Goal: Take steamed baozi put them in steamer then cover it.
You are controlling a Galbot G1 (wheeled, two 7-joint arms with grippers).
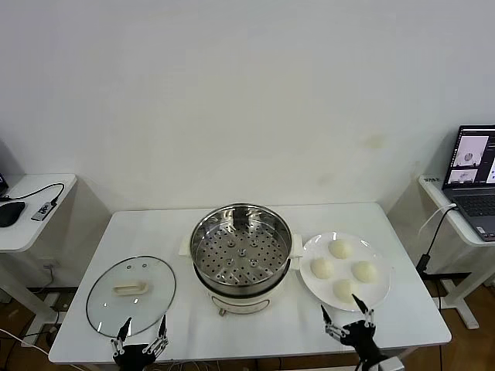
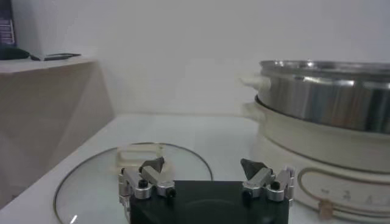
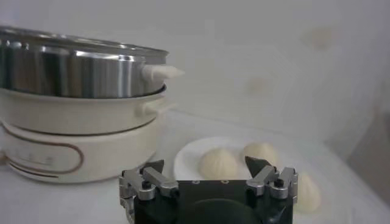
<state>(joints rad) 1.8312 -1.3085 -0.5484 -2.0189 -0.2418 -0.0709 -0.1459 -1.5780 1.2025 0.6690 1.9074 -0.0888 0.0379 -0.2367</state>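
Note:
The steamer (image 1: 242, 255) stands uncovered mid-table, its perforated tray bare. Several creamy baozi (image 1: 339, 248) lie on a white plate (image 1: 309, 251) to its right. The glass cover (image 1: 131, 295) rests flat on the table to the left, handle up. My left gripper (image 1: 144, 325) hovers open at the cover's near edge, holding nothing. My right gripper (image 1: 339, 303) hangs open at the plate's near edge, also holding nothing. In the left wrist view the open gripper (image 2: 204, 164) faces the cover (image 2: 97, 182) and steamer (image 2: 329, 91). In the right wrist view the open gripper (image 3: 205, 163) faces a baozi (image 3: 219, 163) beside the steamer (image 3: 79, 73).
A side desk with a laptop (image 1: 472, 166) stands to the right, with a cable hanging off it. Another side desk (image 1: 35, 197) with a mouse and cable stands to the left. A white wall closes the back of the table.

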